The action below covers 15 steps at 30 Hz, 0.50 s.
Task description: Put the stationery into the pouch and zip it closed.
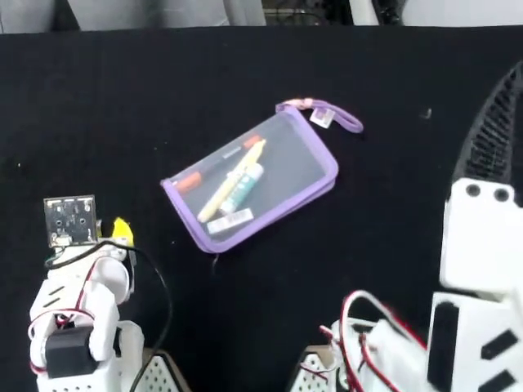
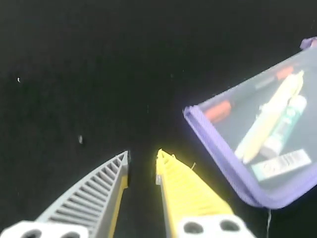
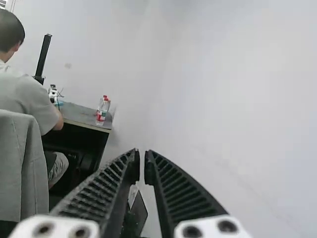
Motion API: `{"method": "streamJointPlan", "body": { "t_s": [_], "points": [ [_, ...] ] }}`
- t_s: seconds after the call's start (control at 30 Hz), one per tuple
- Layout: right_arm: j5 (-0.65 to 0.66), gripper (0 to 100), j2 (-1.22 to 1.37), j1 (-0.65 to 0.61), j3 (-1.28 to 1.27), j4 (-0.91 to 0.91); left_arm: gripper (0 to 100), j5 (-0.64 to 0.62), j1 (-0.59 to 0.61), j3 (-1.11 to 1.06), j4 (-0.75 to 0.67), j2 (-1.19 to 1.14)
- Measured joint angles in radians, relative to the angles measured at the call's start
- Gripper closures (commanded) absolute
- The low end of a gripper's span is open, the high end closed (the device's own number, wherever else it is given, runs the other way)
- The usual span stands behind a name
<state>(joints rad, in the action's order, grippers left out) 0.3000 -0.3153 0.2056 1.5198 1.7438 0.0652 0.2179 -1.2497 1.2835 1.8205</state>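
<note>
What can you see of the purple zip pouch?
The rectangular purple-edged pouch with a translucent grey front lies flat and diagonal on the black table. A purple wrist loop with a white tag trails from its far corner. Inside show a yellow pen, a white-and-green tube, orange markers and a white label. Whether the zip is shut is unclear.

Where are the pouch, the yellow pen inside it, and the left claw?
pouch (image 1: 296, 155), high view, on its clear front panel.
yellow pen (image 1: 231, 184), high view, mid-barrel, inside the pouch.
left claw (image 2: 142, 154), left wrist view, midway between its fingertips.
</note>
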Motion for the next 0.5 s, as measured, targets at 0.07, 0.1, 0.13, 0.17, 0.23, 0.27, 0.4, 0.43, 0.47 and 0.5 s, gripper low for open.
{"method": "streamJointPlan", "body": {
  "t_s": [0.07, 0.1, 0.13, 0.17, 0.23, 0.27, 0.4, 0.43, 0.47, 0.5],
  "points": [
    [0.000, 98.7, -0.061, 0.000, -0.097, 0.000, 90, 0.000, 0.000, -0.035, 0.000, 0.000],
    [0.000, 98.7, -0.097, 0.000, -0.153, 0.000, 90, 0.000, 0.000, -0.057, 0.000, 0.000],
    [0.000, 98.7, -0.133, 0.000, -0.209, 0.000, 90, 0.000, 0.000, -0.077, 0.000, 0.000],
    [0.000, 98.7, -0.169, 0.000, -0.265, 0.000, 90, 0.000, 0.000, -0.092, 0.000, 0.000],
    [0.000, 98.7, -0.244, 0.000, -0.387, 0.000, 90, 0.000, 0.000, -0.110, 0.000, 0.000],
    [0.000, 98.7, -0.281, 0.000, -0.446, 0.000, 90, 0.000, 0.000, -0.123, 0.002, 0.000],
    [0.000, 98.7, -0.411, -0.002, -0.683, 0.000, 90, 0.000, -0.002, -0.170, 0.006, 0.000],
    [0.000, 98.7, -0.440, -0.002, -0.738, -0.003, 90, 0.000, -0.002, -0.187, 0.006, 0.000],
    [0.000, 98.7, -0.471, -0.002, -0.798, -0.005, 90, 0.000, -0.002, -0.207, 0.006, 0.000],
    [0.000, 98.7, -0.503, -0.002, -0.856, -0.018, 90, 0.000, -0.002, -0.229, 0.006, 0.000]
  ]
}}
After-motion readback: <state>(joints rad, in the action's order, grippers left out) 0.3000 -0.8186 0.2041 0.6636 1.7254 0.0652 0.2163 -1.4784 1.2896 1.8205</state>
